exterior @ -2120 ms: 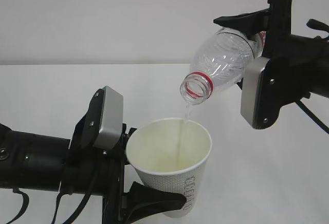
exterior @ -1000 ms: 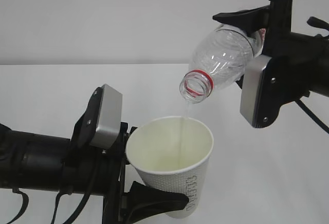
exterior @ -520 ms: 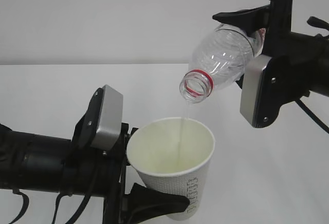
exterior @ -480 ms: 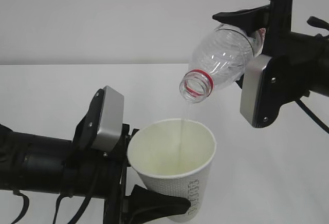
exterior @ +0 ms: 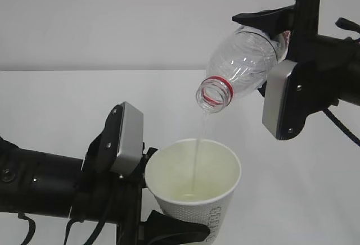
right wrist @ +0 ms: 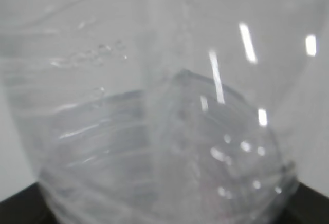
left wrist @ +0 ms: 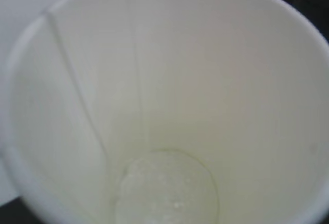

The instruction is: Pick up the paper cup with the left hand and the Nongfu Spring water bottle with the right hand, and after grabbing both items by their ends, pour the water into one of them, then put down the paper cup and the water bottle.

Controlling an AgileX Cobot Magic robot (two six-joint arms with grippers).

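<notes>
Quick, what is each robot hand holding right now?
Left hand: its tool is closed on the paper cup.
Right hand: its tool is closed on the Nongfu Spring water bottle, tipped mouth-down over the cup.

You see two matte black arms with grippers. The left hand (exterior: 169,231) carries a silver-grey rectangular plate (exterior: 127,138) with rounded corners on its wrist block; beside that plate small screws dot the black housing, and thin black cables loop beneath the thick cylindrical forearm. The right hand (exterior: 270,23) bears a like plate (exterior: 281,100) with two dark screws, curved black fingers (exterior: 261,17) above it, and black cables trailing behind it.
</notes>
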